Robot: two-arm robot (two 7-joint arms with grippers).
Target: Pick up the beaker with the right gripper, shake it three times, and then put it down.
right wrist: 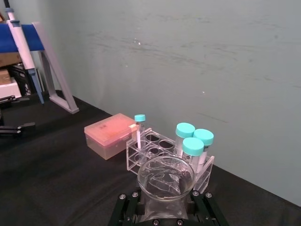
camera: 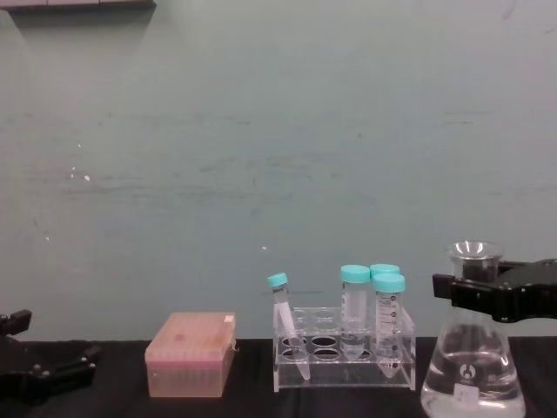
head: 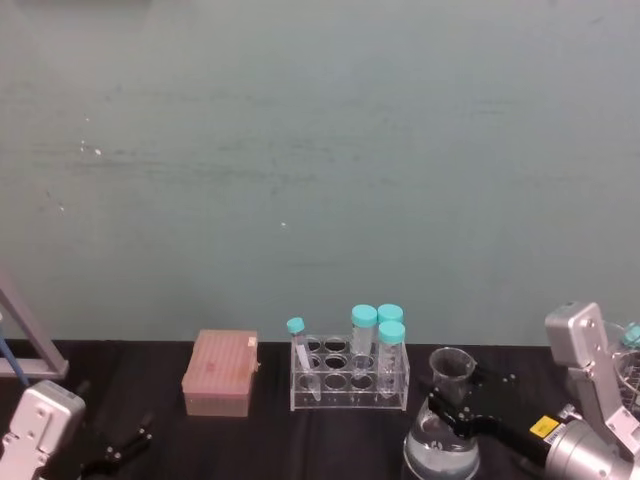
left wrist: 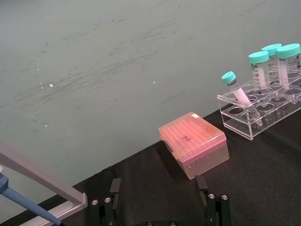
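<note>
Here, in the head view, the beaker (head: 441, 440) shows at the lower right of the frame, its neck clamped by the right pincer (head: 456, 415), just right of the tube rack (head: 350, 385); the left pincer (head: 120, 447) sits at lower left. In the left wrist view, the left pincer (left wrist: 158, 183) gapes wide over the bench (left wrist: 263, 188). In the right wrist view, jaws flank the beaker's (right wrist: 165, 181) neck. In the chest view, the beaker (camera: 473, 366) is at lower right, neck gripped

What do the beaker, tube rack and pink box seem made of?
Beaker, right gripper clamped at its neck: clear glossy glass, likely; liquid shows through. Tube rack: clear rigid plastic, probably acrylic, flat sharp-edged panels. Pink box: translucent plastic, duller, frosted surface.
</note>
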